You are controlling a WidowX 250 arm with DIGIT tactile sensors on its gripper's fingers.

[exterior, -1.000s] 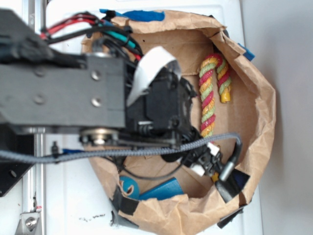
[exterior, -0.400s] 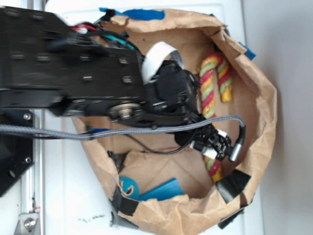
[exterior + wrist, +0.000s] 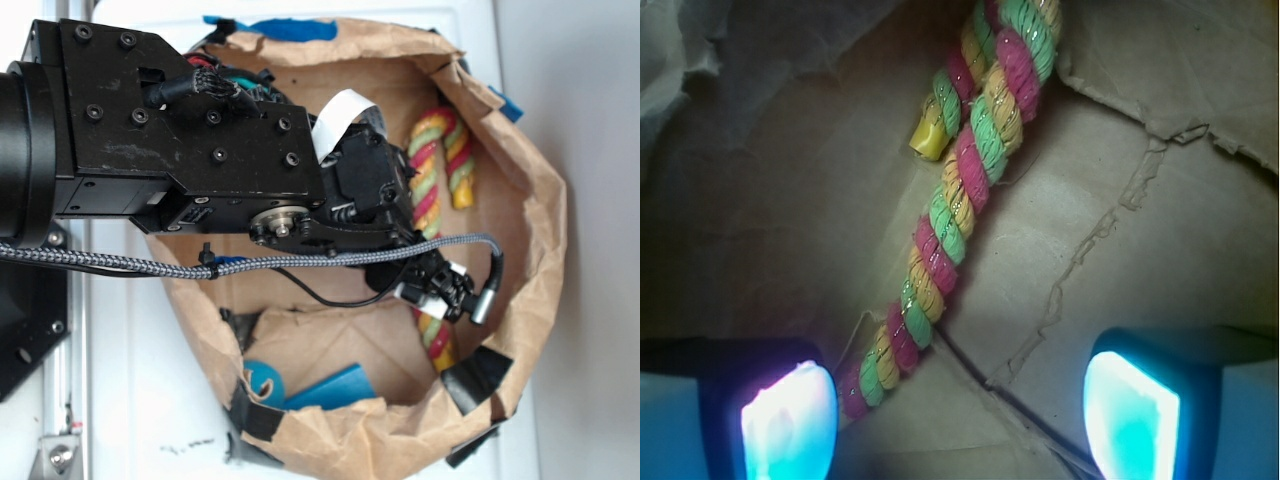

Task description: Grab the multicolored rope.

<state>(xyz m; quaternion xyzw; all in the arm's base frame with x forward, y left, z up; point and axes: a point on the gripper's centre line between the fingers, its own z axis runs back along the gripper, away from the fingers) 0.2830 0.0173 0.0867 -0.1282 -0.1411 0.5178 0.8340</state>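
Observation:
The multicolored rope point(image 3: 431, 190) is a cane-shaped twist of red, yellow and green strands. It lies on the floor of the brown paper bag point(image 3: 530, 200), along its right side. My gripper point(image 3: 437, 292) is inside the bag, low over the rope's straight part, and hides its middle. In the wrist view the rope point(image 3: 960, 210) runs diagonally from the top down to the left finger point(image 3: 788, 420). Its hooked end with a yellow tip point(image 3: 928, 140) lies beside it. The gripper point(image 3: 960, 420) is open and empty, and the right finger point(image 3: 1132, 415) stands well clear of the rope.
The bag's crumpled walls rise around the gripper on the right and at the bottom. A blue flat object point(image 3: 335, 388) and a round blue tag point(image 3: 263, 381) lie at the bag's lower left. A grey braided cable point(image 3: 300, 262) crosses in front of the arm.
The arm has swung upward in the picture and the gripper has gone further to the right and down into the bag, over the rope's straight part. The rope has not moved.

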